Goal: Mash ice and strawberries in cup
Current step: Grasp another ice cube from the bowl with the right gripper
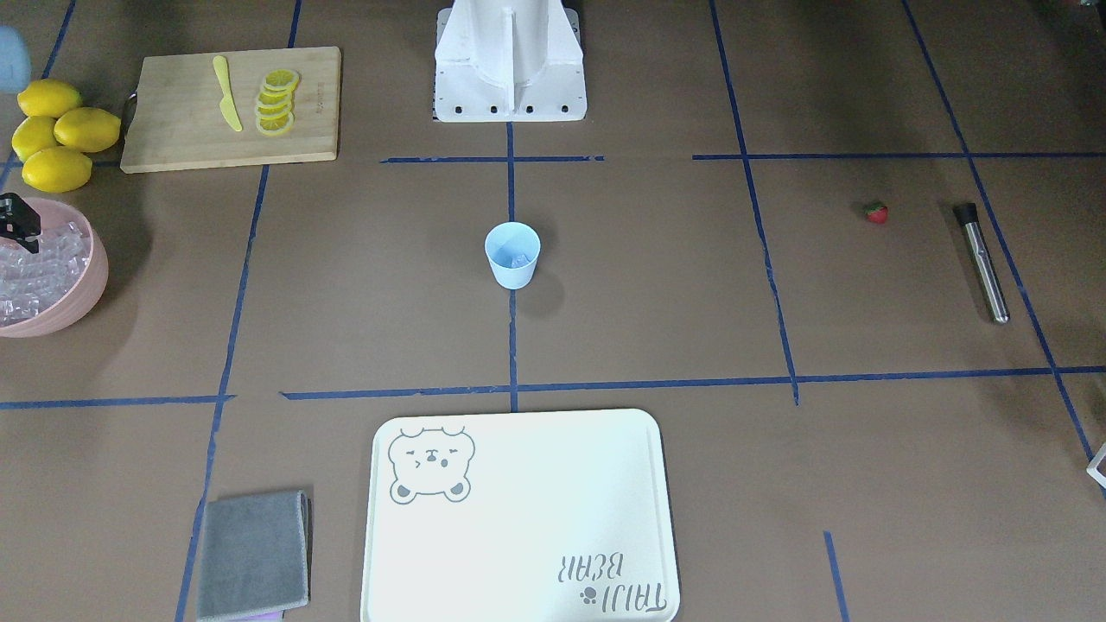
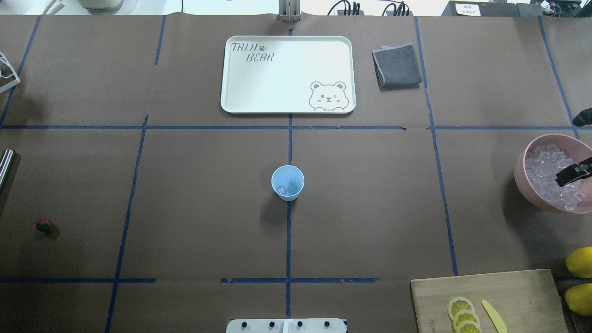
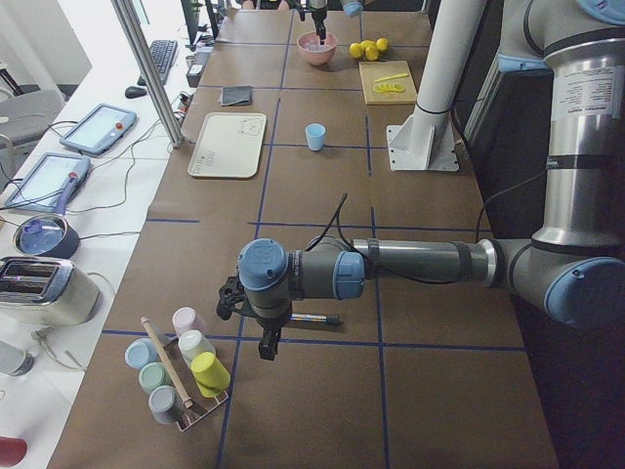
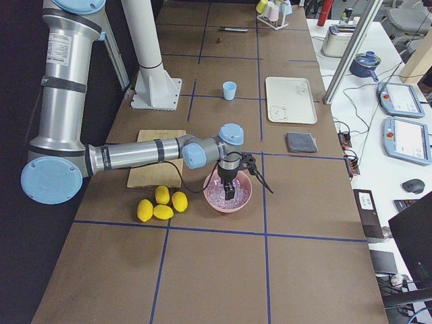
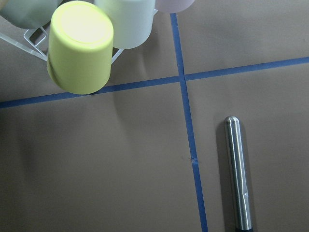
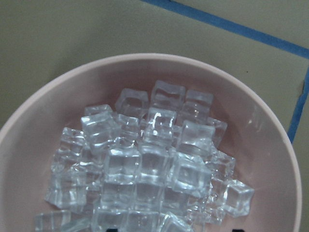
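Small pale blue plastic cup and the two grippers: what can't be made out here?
Small pale blue plastic cup: clear ice inside, too small to count in overhead view.
Right gripper: cut off by overhead view's right edge above large pink bowl; open or shut unclear.
Left gripper: seen only in exterior left view; open or shut unclear.

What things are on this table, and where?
cup: one, pale blue, table centre.
bowl: one, pink, robot's right end.
ice: many cubes, clear, in bowl and cup.
strawberry: one, red, robot's left side.
metal rod: one, silver, near strawberry.
tray: one, cream, opposite robot.
cloth: one, grey, beside tray.
lemons: four, yellow, beside bowl.
cutting board: one, wooden, beside lemons.
lemon slices: several, yellow, on board.
knife: one, yellow, on board.
racked cups: several, pastel, robot's left end.
left gripper: one, near rod.
right gripper: one, open, over bowl.
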